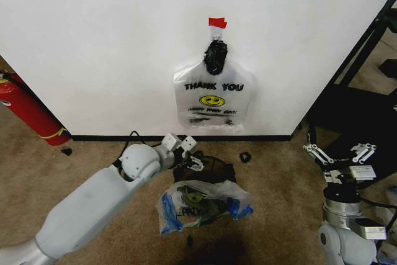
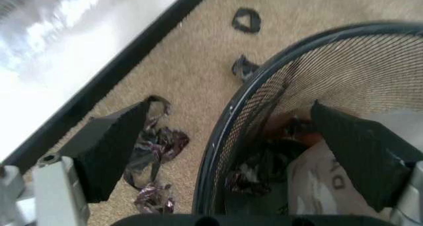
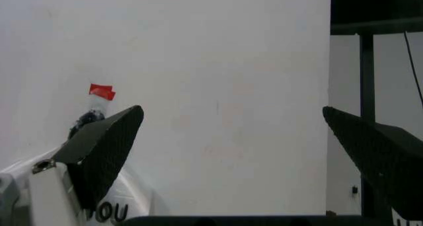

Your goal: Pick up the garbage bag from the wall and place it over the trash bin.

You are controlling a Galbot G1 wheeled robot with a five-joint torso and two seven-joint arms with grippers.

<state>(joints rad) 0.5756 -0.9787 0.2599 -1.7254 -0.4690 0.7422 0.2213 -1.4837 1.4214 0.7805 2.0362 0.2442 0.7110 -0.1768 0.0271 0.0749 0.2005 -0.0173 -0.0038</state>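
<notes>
Garbage bag (image 1: 213,100) hangs flat on the wall (image 1: 111,41), its knotted top under a red tape piece (image 1: 217,23). Trash bin (image 1: 208,175) sits on the carpet (image 1: 93,153) below, with another crumpled bag (image 1: 201,203) in its mouth. Left gripper (image 1: 188,153) spread wide over the bin rim, one finger (image 2: 109,154) outside the mesh, grasping nothing. Right gripper (image 1: 340,153) spread too, empty, off to the right facing the wall.

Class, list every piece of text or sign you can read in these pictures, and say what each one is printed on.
"THANK YOU": black print on the garbage bag taped to the wall.
Yellow smiley face below it, same bag.
Small lines under the smiley: too blurred to read.
Print on the crumpled bag in the bin's mouth: unreadable.
</notes>
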